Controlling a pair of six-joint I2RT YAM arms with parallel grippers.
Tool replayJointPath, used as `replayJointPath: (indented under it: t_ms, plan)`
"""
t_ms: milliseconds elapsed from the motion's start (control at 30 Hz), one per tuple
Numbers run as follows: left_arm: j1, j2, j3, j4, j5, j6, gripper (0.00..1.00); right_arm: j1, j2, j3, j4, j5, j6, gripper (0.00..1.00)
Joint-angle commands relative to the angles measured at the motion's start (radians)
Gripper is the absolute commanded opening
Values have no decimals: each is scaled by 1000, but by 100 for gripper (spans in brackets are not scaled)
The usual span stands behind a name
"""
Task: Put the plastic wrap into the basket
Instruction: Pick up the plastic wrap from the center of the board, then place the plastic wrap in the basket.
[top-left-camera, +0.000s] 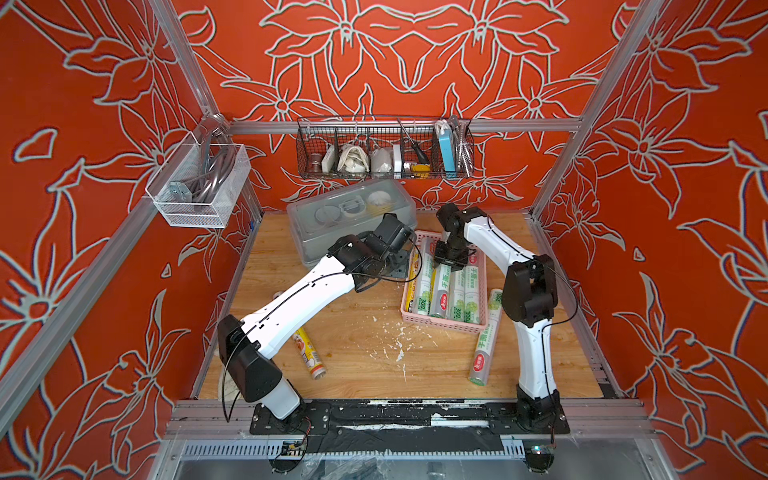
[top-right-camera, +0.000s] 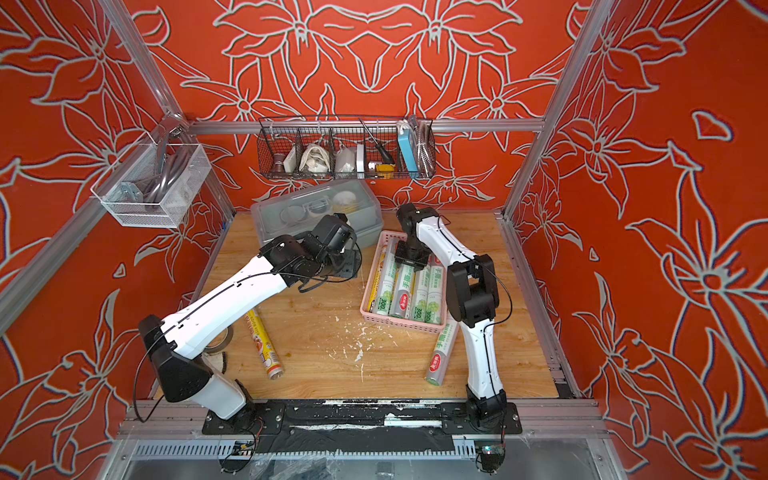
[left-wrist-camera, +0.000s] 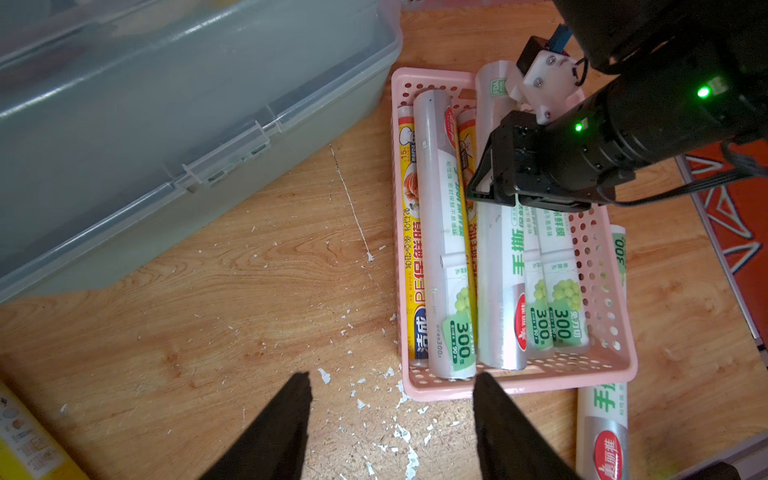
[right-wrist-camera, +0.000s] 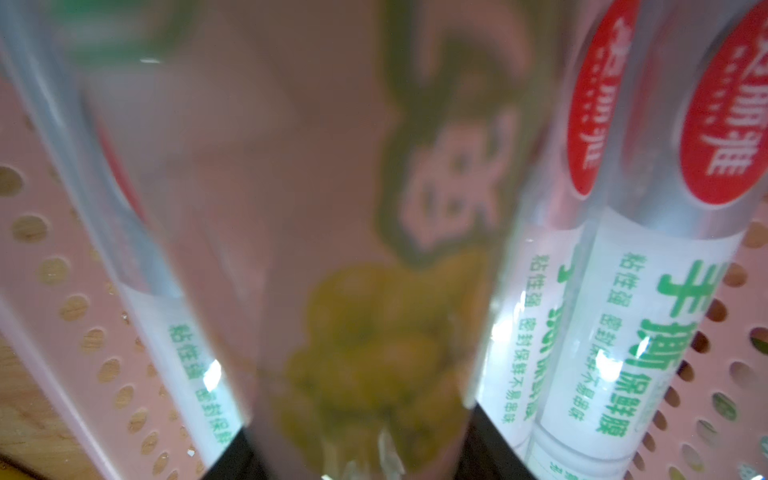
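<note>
Filling the right wrist view, blurred: a white-green roll (right-wrist-camera: 374, 249) pinched btwn the fingers of the right claw (top-left-camera: 445, 261), which is closed on it approx mid-length. It sits over the pink basket (left-wrist-camera: 519, 384), right of tabletop centre toward the back edge. Its far end looks tilted up. The left claw (left-wrist-camera: 392, 376) hangs empty, fingers apart, just off the basket's back-left corner.

Two rolls are out. The loose roll (top-left-camera: 486, 345) lies just beside the basket's right wall, running toward the front edge. The yellow roll (top-left-camera: 309, 353) is near the front-left corner, partly under my left arm.

I judge them light, stiff-cored, w/ slick wrapper; round, so they'd spin or slide. Best grip: mid-length, across the width.

The basket is only a bit longer than a roll & its bottom layer looks nearly full, so align lengthwise & lay on top. The grey box (top-left-camera: 353, 212) crowds the basket's back-left; the tabletop centre gives room.
</note>
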Motion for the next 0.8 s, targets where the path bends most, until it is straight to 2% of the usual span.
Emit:
replayJointPath:
  t_ms: [0, 267, 567, 767]
  plan:
    - [0, -37, -11, -17, -17, 13, 63, 12, -8, 37, -26, 1, -5, 51]
    - [1, -47, -24, -22, -22, 8, 63, 13, -57, 73, -83, 51, -34, 67]
    - [13, -71, -41, -60, -53, -16, 63, 16, -161, 72, -121, 66, -78, 66]
    - [48, -139, -133, -81, -102, -93, 63, 20, -288, 6, -131, 80, -128, 66]
